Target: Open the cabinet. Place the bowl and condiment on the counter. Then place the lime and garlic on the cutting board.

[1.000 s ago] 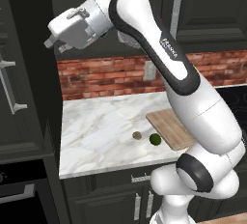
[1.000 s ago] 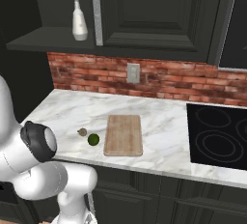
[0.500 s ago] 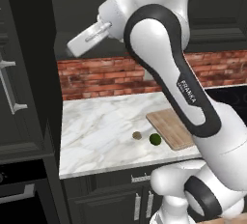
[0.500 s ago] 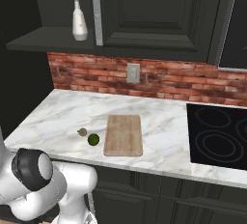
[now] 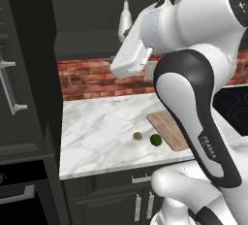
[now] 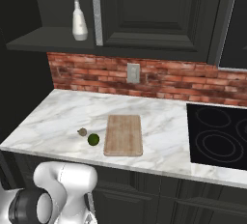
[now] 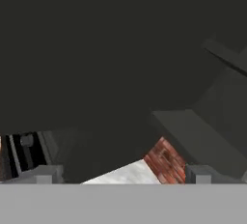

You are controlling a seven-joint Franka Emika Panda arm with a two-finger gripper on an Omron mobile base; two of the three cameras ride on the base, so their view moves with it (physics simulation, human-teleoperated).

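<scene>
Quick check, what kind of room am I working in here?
A rendered home kitchen, by the look of it: a marble counter with a cutting board, a black stovetop beside it, and dark wall cabinets over a brick backsplash.

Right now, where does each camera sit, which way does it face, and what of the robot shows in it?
Left base view: behind the arm on its left, looking forward and down at the counter; the white arm crosses the right side.
Right base view: behind on the right, facing the board, stovetop and open cabinet; the arm's base joints show lower left.
Hand view: on the hand, looking along the open pincer into the dark cabinet; both fingertips rise at the bottom.
Both base views share the lime, garlic, board and bottle.
</scene>
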